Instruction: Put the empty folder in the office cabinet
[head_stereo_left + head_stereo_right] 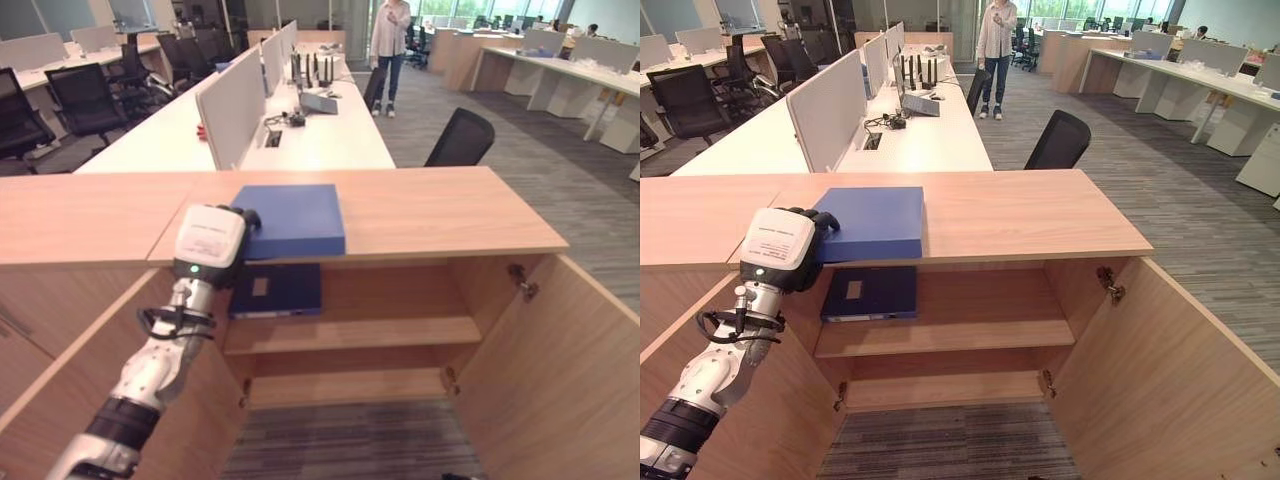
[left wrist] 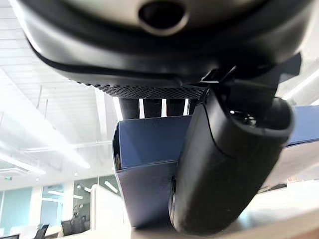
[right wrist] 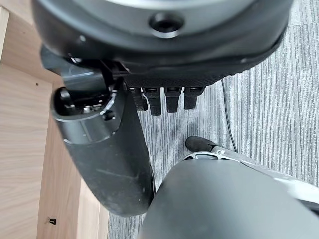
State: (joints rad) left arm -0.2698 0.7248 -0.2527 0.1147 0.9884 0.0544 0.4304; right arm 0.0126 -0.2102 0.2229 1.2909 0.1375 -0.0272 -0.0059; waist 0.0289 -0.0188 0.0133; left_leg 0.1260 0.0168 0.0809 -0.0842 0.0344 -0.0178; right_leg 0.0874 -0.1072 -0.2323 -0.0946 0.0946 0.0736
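Blue, matte and box-shaped, the folder lies flat on the pale wood-grain top of the cabinet, its near edge level with the front lip. My left hand is at the folder's left near corner: in the left wrist view the thumb, smooth black and rounded, lies across the folder's near face while the fingers reach over its top face, so the hand pinches that corner. Below, both cabinet doors stand swung out, showing flat laminate panels and a metal hinge on the right door. On the upper shelf a second folder, darker blue with a pale rectangular label, lies flat under the counter top at the left side. The lower shelf sits beneath it. My right hand hangs over ribbed grey carpet beside a wood panel, fingers short, straight and side by side, thumb extended, gripping nothing. Beyond the cabinet run white desks with grey fabric dividers, black mesh chairs, and a person standing in the aisle.
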